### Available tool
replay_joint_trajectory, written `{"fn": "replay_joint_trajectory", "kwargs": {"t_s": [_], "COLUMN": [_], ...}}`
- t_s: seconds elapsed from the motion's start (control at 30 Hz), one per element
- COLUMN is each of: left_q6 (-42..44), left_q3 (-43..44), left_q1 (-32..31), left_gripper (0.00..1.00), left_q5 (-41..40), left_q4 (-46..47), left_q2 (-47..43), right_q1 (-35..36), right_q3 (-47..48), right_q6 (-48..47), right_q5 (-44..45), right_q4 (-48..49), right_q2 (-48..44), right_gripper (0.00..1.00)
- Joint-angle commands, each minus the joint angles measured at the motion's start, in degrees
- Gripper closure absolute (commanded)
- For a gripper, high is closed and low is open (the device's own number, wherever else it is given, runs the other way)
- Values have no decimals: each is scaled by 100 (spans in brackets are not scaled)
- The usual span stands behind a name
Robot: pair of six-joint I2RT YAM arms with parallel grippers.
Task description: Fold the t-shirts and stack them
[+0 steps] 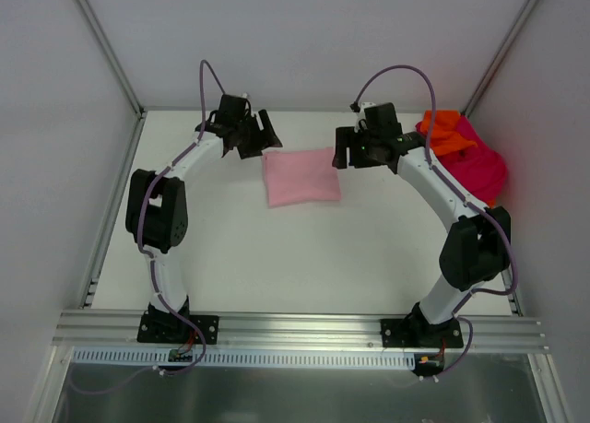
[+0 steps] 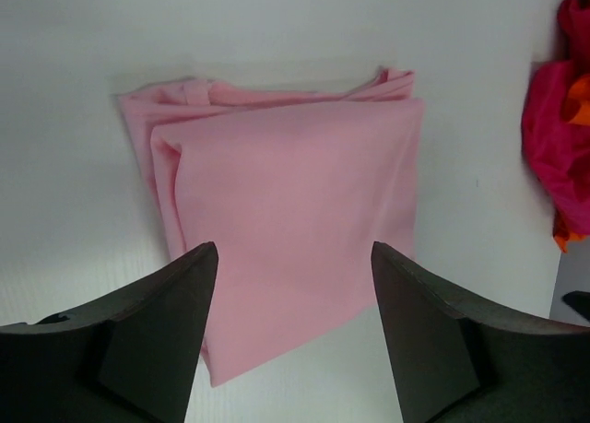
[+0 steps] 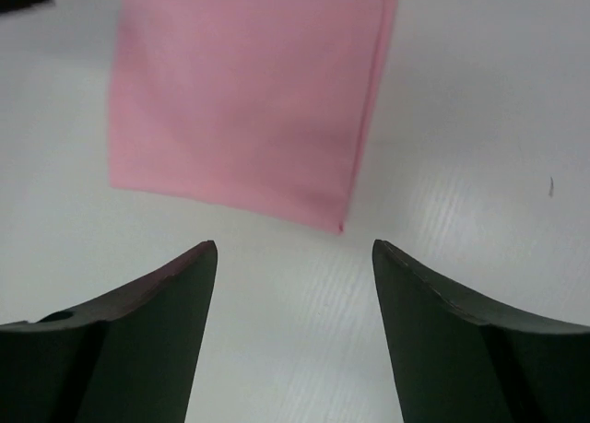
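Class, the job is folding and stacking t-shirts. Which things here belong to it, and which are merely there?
Job: pink t-shirt, folded; magenta t-shirt and orange t-shirt, heaped together unfolded.
Merely there: white table; metal rail; grey walls.

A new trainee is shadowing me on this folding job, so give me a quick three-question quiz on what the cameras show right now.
1. True or false: the light pink cloth t-shirt lies folded in the middle of the white table.
2. Multiple choice: where are the magenta-red cloth t-shirt and the bright orange cloth t-shirt? A) stacked on the pink one. B) bunched together unfolded at the table's far right corner. C) hanging from the arms.
3. Fill in: the left gripper and the right gripper both stand ____ and hold nothing.
Key: 1 true; 2 B; 3 open.
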Motion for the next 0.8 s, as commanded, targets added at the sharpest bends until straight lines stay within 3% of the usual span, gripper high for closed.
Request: {"fn": "replay_joint_trajectory", "kwargs": {"t_s": [0.0,0.07,0.1,0.2,0.3,0.43,0.63,0.77], "left_q6": [-493,-880,-960,-629,-100,-161,-258,-451], "left_q3": [-645,-1660,-2233,-2554,-2476,-2520,-2599,-2564], "left_q1": [-8,-17,-60,-218,-201,-184,-184,-184], "left_gripper": [29,23,16,1,1,1,1,1], "left_q5": [-344,-345,-423,-1020,-1039,-715,-600,-556], "left_q4": [-266,433,656,633,377,394,175,78], "left_q2": [-504,-1274,-1758,-2148,-2114,-2114,-2044,-2105], "right_q1": [-61,-166,-211,-299,-325,-360,-369,-360], "right_q3": [257,81,-154,-315,-157,-113,62,-218], "right_q6": [-55,200,541,824,843,939,782,975], "right_q5": [-992,-1652,-1958,-1726,-1306,-408,-89,-169], "right_q4": [669,1163,1713,2053,1807,1579,1079,1332], "right_q2": [-147,-244,-314,-158,80,99,221,107], "right_gripper": [25,4,0,0,0,0,0,0]}}
